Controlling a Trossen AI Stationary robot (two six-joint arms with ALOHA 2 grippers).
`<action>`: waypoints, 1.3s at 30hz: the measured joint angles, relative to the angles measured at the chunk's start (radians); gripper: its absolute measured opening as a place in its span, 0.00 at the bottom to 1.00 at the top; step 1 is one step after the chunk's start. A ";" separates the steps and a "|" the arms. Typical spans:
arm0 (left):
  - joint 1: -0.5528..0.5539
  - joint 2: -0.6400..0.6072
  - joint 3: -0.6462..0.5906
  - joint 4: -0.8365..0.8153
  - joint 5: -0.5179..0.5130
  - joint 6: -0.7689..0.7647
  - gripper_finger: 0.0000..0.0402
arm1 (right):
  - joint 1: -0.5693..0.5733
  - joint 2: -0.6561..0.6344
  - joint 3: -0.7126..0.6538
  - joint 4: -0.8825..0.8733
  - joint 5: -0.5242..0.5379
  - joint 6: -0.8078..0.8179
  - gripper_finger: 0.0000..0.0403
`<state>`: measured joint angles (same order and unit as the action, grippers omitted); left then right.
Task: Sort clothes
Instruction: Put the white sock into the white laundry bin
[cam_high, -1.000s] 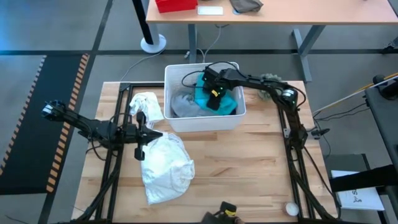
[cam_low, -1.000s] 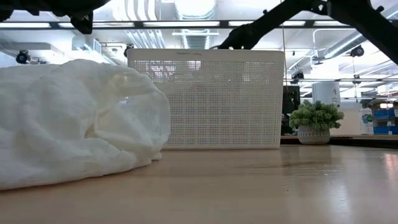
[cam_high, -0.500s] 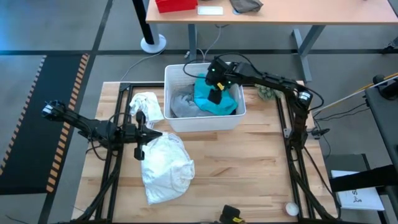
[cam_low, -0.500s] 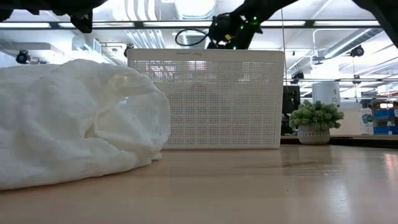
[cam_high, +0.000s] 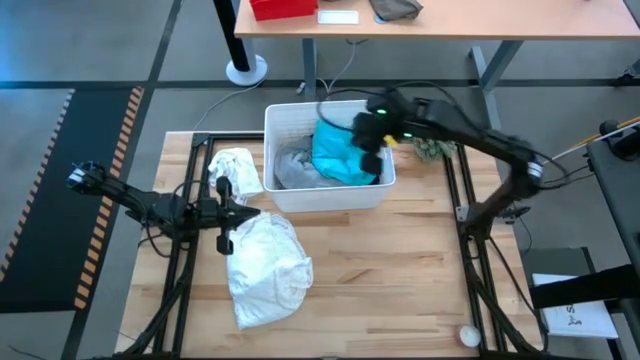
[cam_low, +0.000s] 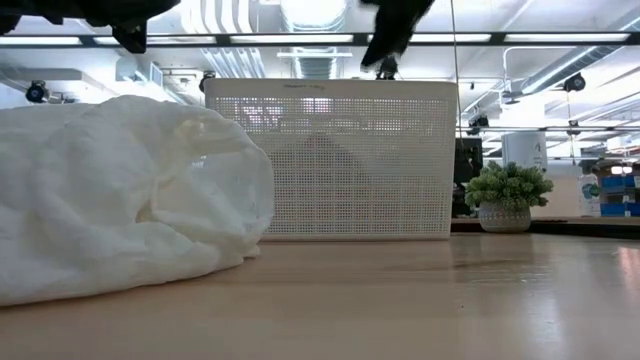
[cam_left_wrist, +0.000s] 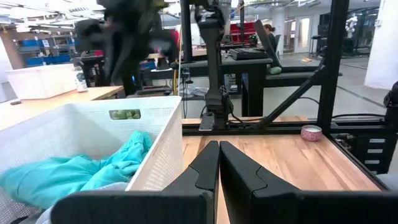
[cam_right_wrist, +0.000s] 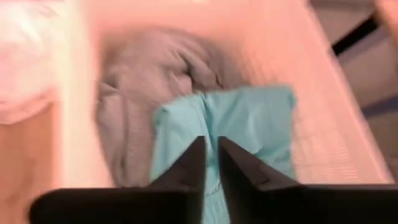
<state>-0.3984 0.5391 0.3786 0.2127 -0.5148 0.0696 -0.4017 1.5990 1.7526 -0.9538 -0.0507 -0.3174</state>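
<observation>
The white slatted basket (cam_high: 330, 196) stands at the table's far middle. Inside it a turquoise piece (cam_high: 340, 155) lies beside and partly over a grey tee (cam_high: 293, 166). My right gripper (cam_high: 373, 148) hangs shut and empty above the basket's right end; its wrist view looks down on the turquoise piece (cam_right_wrist: 249, 124) and grey tee (cam_right_wrist: 155, 68). A big white shirt (cam_high: 266, 266) lies bunched on the table, left of middle. A small white cloth (cam_high: 236, 166) lies left of the basket. My left gripper (cam_high: 250, 214) is shut and points level between those two.
A potted green plant (cam_high: 432, 150) sits right of the basket. Black frame rails (cam_high: 478, 270) run along both table sides. A small roll (cam_high: 468, 337) lies at the near right corner. Bare wood lies between the white shirt and the right rail.
My right gripper has risen out of the basket, now above the rim. The turquoise piece has stayed lying in the basket and shows uncovered.
</observation>
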 joint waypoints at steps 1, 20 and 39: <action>0.000 -0.002 0.000 -0.001 0.000 0.000 0.00 | 0.017 -0.037 -0.002 -0.002 0.002 -0.005 0.04; 0.001 -0.005 0.000 -0.116 -0.110 -0.041 0.00 | 0.295 -0.786 -0.782 0.522 0.009 0.110 0.00; 0.001 0.002 0.000 -0.323 -0.209 -0.220 0.00 | 0.542 -1.130 -1.455 1.051 0.273 0.208 0.00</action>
<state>-0.3973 0.5407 0.3786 -0.1100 -0.7238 -0.1505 0.1400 0.4686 0.2972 0.0969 0.2227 -0.1092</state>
